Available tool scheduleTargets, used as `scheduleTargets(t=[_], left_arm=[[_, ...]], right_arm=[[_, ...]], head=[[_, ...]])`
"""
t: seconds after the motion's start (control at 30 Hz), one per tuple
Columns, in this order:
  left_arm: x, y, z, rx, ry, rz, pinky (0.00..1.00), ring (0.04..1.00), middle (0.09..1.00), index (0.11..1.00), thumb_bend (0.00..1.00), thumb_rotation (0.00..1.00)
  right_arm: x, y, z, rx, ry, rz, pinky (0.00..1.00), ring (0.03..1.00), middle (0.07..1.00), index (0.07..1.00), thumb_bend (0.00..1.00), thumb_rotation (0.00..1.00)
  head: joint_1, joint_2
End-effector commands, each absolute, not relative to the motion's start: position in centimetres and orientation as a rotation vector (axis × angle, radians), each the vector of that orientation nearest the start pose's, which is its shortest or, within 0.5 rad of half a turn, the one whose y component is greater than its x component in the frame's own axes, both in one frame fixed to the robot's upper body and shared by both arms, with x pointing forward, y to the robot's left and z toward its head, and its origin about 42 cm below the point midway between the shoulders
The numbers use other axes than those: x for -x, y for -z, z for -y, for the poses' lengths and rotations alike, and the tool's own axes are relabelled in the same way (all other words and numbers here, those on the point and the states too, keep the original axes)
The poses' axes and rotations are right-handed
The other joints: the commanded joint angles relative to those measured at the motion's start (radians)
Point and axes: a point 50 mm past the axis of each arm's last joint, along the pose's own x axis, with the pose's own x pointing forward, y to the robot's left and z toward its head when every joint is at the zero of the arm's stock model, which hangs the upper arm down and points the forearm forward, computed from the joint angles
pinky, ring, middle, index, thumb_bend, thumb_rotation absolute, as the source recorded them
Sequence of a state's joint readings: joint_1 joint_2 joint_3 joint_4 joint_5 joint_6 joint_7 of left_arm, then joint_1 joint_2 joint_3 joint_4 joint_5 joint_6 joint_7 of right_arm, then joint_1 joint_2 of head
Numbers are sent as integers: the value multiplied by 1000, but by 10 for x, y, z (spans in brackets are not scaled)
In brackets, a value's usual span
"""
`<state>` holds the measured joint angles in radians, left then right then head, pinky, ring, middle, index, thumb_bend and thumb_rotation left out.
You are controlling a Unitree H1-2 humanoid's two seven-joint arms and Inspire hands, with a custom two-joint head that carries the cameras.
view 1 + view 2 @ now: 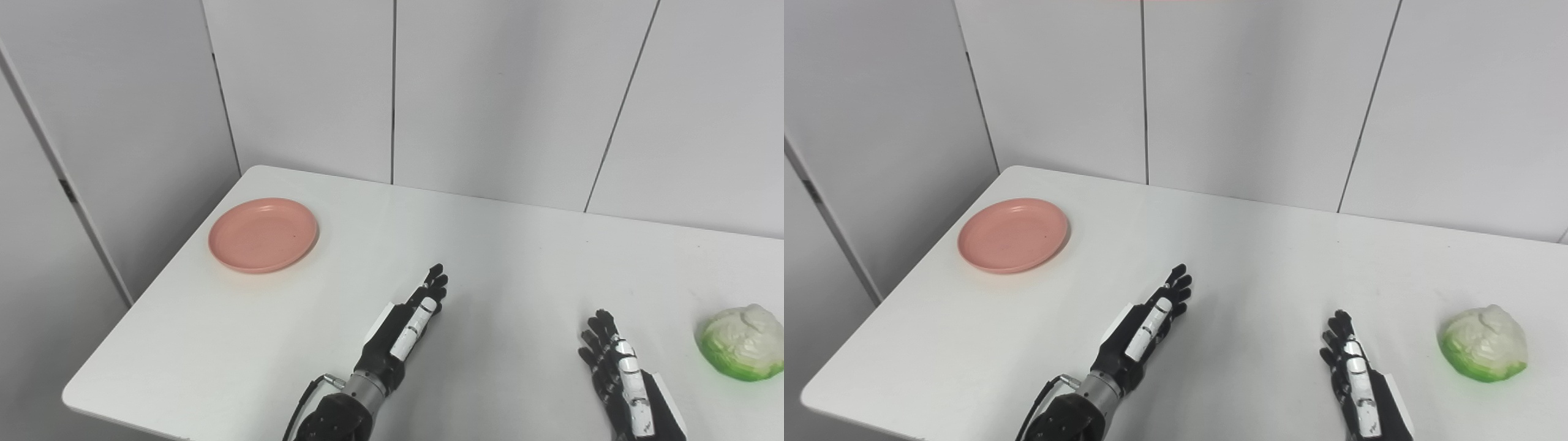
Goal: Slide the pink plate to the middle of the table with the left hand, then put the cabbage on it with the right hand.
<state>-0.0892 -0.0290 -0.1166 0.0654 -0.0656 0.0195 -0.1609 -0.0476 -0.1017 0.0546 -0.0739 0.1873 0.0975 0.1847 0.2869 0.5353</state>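
A white table (502, 257) stands against pale wall panels (490, 92). Taking the table's middle as the centre of a clock face, the pink plate (263, 234) lies flat at about ten o'clock, near the table's far left corner, with nothing on it. The cabbage (743, 342), pale on top and green below, rests on the table at about four o'clock, near the right side. The left hand (409, 324) is at about seven o'clock, its fingers straight and a little apart, holding nothing, well apart from the plate. The right hand (618, 370) is at about five o'clock, fingers extended and empty, near the cabbage but not touching it. The left eye view cuts the cabbage off at the picture's right edge; the right eye view shows it whole, with bare table beyond.
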Motion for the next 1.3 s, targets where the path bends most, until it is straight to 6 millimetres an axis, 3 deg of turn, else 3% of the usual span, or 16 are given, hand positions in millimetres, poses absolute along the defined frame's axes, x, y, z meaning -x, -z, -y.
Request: scheduleTargets(t=[0.0, 0.23, 0.37, 0.57, 0.97, 1.27], left_arm=[[-289, -82, -151, 115, 307, -96, 1000, 1000, 1000, 1000, 535, 968], [-299, -111, -152, 164, 293, -50, 1000, 1000, 1000, 1000, 530, 987], [-309, -144, -155, 145, 299, 12, 1000, 1000, 1000, 1000, 441, 1000], [-320, -187, -165, 155, 296, 71, 1000, 990, 999, 998, 445, 1000], [-351, -260, -223, 149, 173, 274, 935, 887, 889, 880, 467, 982], [-379, -291, -269, 109, 52, 344, 878, 883, 883, 871, 451, 970]], right_arm=[[-299, -129, 212, -78, -272, 35, 1000, 1000, 1000, 1000, 224, 1000], [-301, -128, 214, -79, -270, 36, 1000, 1000, 1000, 1000, 210, 1000], [-302, -127, 215, -80, -272, 31, 1000, 1000, 1000, 1000, 215, 1000], [-302, -128, 215, -76, -267, 36, 1000, 1000, 1000, 1000, 200, 1000], [-302, -129, 215, -86, -268, 29, 1000, 1000, 1000, 1000, 207, 1000], [-302, -130, 217, -91, -269, 23, 1000, 1000, 1000, 1000, 211, 1000]], head=[[1, 0], [19, -3], [32, -5], [30, -4], [52, 6], [69, 1]])
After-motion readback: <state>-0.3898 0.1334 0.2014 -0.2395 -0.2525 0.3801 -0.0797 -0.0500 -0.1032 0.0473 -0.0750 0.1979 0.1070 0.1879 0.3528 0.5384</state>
